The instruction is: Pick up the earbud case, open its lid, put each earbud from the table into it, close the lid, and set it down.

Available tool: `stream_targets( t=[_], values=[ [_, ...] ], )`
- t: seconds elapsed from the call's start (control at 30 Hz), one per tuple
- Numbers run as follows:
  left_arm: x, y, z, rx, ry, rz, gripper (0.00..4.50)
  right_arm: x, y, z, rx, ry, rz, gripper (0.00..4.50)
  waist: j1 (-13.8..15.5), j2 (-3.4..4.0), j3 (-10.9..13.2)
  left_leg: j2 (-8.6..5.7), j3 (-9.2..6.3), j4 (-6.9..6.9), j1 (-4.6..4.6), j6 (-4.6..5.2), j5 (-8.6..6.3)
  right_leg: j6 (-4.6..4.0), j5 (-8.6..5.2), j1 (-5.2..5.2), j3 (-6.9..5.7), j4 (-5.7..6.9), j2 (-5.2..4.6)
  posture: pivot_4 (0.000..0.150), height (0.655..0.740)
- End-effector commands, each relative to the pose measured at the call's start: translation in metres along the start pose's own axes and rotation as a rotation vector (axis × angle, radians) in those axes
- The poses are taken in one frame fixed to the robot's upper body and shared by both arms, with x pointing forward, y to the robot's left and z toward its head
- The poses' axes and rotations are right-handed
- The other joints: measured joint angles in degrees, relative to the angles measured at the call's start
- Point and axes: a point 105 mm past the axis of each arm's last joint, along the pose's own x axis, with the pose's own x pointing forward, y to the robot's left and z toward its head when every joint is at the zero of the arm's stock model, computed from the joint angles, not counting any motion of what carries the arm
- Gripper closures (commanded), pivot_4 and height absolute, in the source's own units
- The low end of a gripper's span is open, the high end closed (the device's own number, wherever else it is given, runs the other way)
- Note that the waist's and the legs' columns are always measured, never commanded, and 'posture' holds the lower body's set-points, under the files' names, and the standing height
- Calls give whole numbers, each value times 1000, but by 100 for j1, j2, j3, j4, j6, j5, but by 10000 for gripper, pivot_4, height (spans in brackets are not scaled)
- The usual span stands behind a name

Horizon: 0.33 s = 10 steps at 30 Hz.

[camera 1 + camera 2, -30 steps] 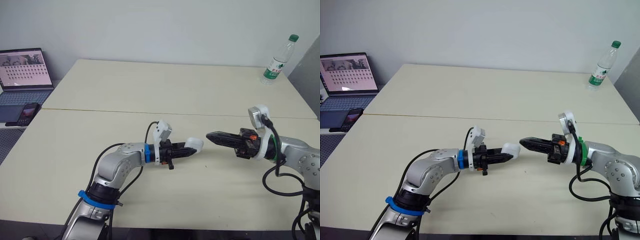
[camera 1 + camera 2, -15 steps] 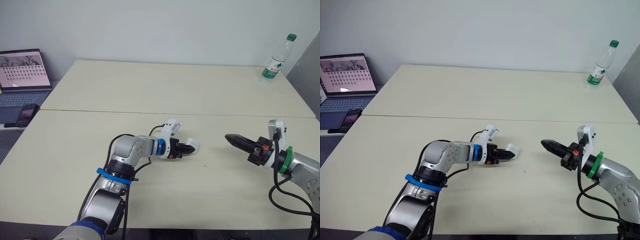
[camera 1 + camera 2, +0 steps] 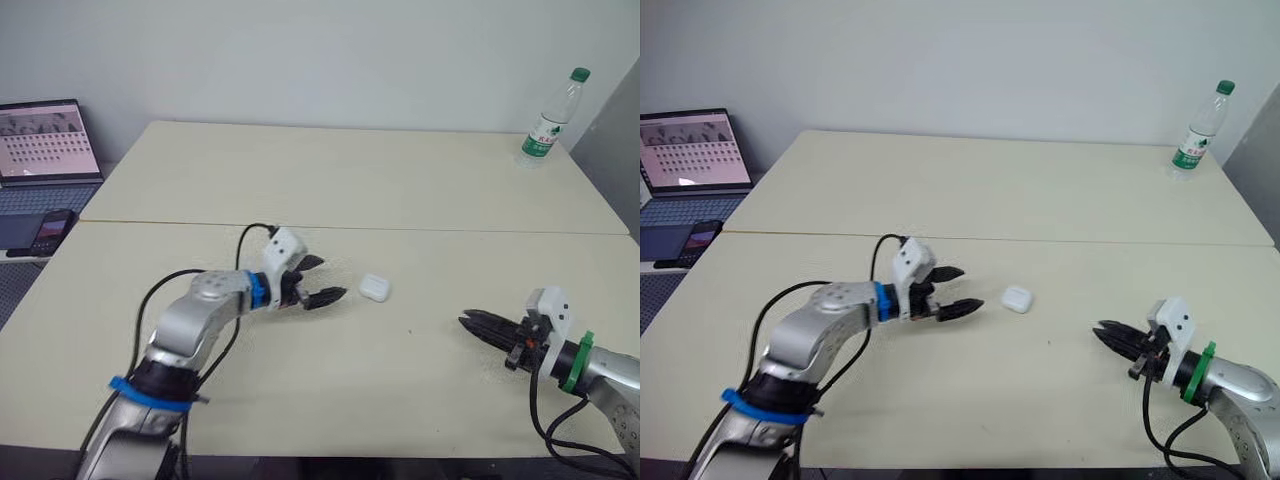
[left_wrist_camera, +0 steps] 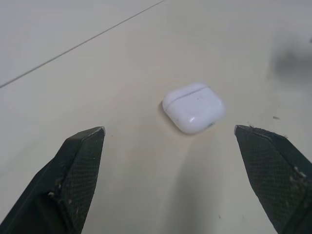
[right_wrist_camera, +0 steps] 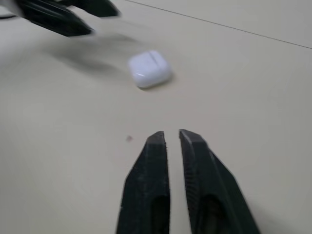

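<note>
The white earbud case (image 3: 374, 288) lies on the table with its lid closed, and nothing touches it. My left gripper (image 3: 331, 278) hovers a short way to its left, wide open, pointing at it. In the left wrist view the case (image 4: 193, 107) sits ahead of the two spread fingers (image 4: 78, 161), beyond their tips. My right gripper (image 3: 466, 320) is low over the table to the case's right and nearer the front edge. Its fingertips (image 5: 157, 139) stand a narrow gap apart with nothing between them, and the case (image 5: 149, 68) lies well ahead of them.
A water bottle (image 3: 550, 120) stands at the far right corner of the table. An open laptop (image 3: 48, 140) and a phone (image 3: 52, 225) sit on a side surface to the left. A seam (image 3: 450, 230) crosses the table behind the case.
My left gripper has opened, let go of the case and drawn back to the left; the case now rests on the table. My right gripper has pulled back to the right and parted slightly.
</note>
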Motion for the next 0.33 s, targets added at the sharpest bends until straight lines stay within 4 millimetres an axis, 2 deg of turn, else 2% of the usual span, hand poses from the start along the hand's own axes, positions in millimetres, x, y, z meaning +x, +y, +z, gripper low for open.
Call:
stream_targets(
  t=[0.03, 0.13, 0.23, 0.27, 0.33],
  values=[
    [-19, -16, 2, 73, -89, -20, 0, -7, -4, 1, -89, -5, 27, 24403, 6, 0, 0, 0, -1, 0, -1, 0, 0, 0, 0, 0, -1, -1, -2, 1500, 7362],
    [-30, -22, -17, 95, -72, 24, 0, -9, -6, -8, -142, 24, 52, 13248, 10, 0, 0, 3, -8, -2, -1, 1, -1, -1, -1, 0, 2, -2, -3, 1500, 7362],
    [-35, -26, -26, 74, -97, 49, 0, -12, -12, -17, -174, 44, 53, 2432, 11, 0, 0, 4, -16, -1, 0, 2, 0, -2, -2, 1, 0, 0, -2, 1500, 7362],
    [-36, -25, -32, 62, -89, 69, 0, -13, -15, -19, -169, 43, 49, 87, 13, 0, 0, 4, -16, 0, 0, 2, 0, -2, -2, 1, 0, 1, -2, 1500, 7362],
    [-37, -25, -42, 46, -68, 100, 0, -16, -17, -22, -158, 46, 47, 87, 13, 0, 0, 4, -12, 2, 4, 2, 0, -2, -2, 5, 0, 1, -2, 1500, 7362]
  ],
)
